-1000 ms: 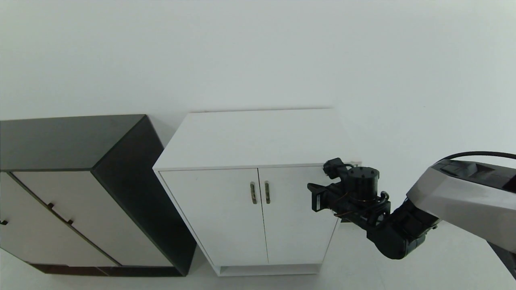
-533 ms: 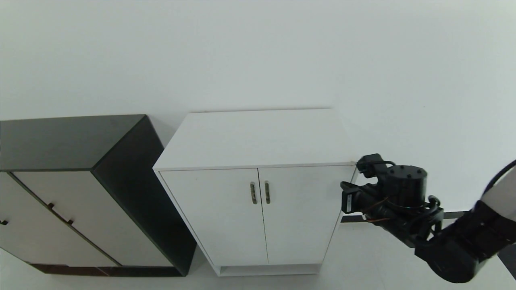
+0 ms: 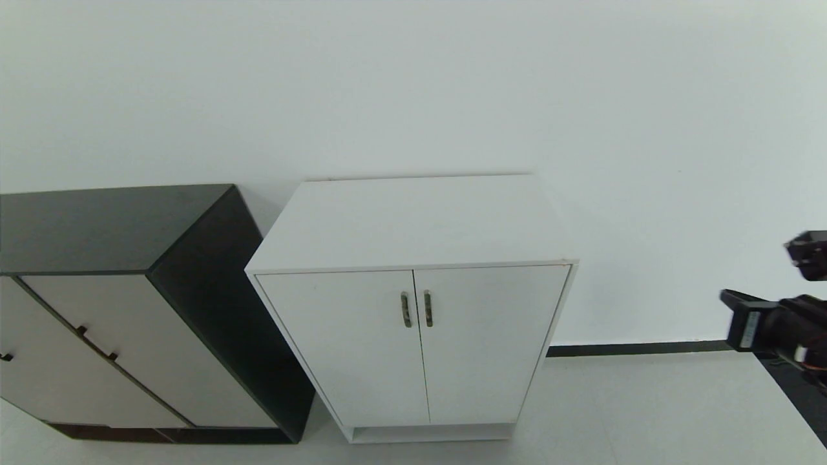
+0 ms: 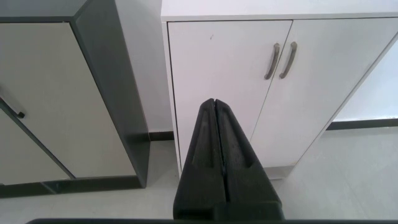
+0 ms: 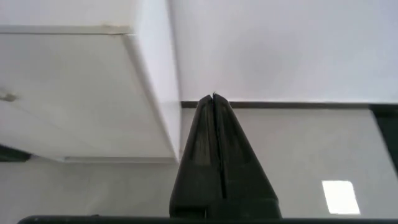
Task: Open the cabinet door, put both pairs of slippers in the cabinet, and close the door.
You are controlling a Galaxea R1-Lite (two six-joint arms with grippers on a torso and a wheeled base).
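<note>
Left gripper [image 4: 214,101]: fingers pressed together, nothing between them. Right gripper [image 5: 214,96]: likewise pressed together and empty. Ahead of the left gripper, well apart, stands the white cabinet [image 3: 413,219], both doors [image 3: 349,349] flush shut, two handles [image 3: 406,309] upright side by side at the centre seam. The right gripper sits off the cabinet's right front corner, clear of it. Dark cabinet [image 3: 213,303] just beside the white one, on its far side from the right gripper. Black baseboard [image 3: 633,349] beyond, along the wall [image 3: 413,84].
</note>
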